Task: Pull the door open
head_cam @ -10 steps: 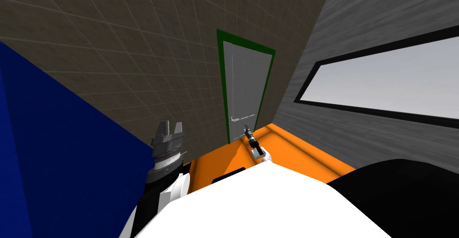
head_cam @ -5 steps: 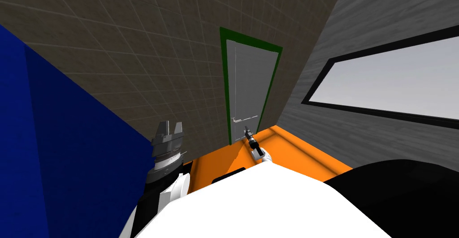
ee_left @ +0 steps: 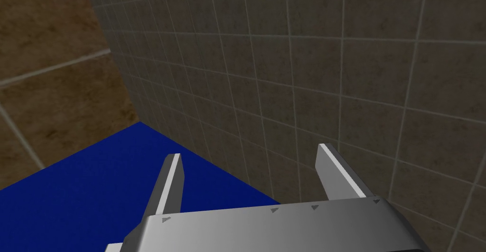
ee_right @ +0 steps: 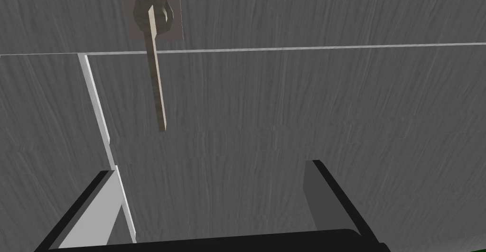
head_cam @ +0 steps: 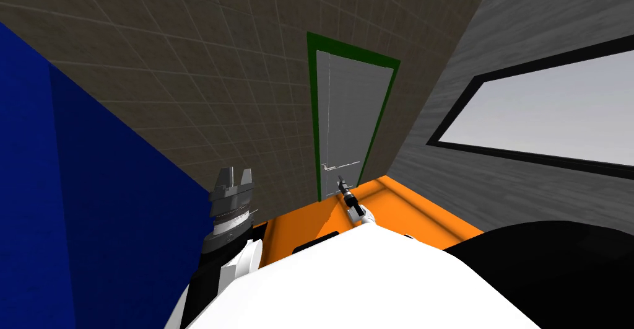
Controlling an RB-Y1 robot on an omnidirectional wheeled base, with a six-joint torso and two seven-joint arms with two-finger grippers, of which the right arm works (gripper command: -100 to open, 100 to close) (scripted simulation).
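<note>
A grey door (head_cam: 350, 114) stands in a green frame (head_cam: 312, 114), set in a tiled wall. Its thin lever handle (head_cam: 326, 166) sits low near the frame's left side. My right gripper (head_cam: 340, 181) reaches out just below that handle. In the right wrist view the pale lever (ee_right: 156, 78) hangs from a round rosette (ee_right: 153, 11) on the grey door panel (ee_right: 294, 102), a little ahead of my right gripper (ee_right: 209, 192), which is open and holds nothing. My left gripper (head_cam: 234, 171) is raised beside my body, open and empty (ee_left: 251, 159).
A tall blue wall (head_cam: 93, 189) stands close on my left. The floor (head_cam: 402, 210) is orange. On the right, a grey wall carries a black-framed window (head_cam: 545, 114). A black area (head_cam: 557, 269) lies at the lower right.
The whole head picture has shifted and rolled slightly, so my head or base has moved. The door shows a bit further right and larger. Both arms keep their poses.
</note>
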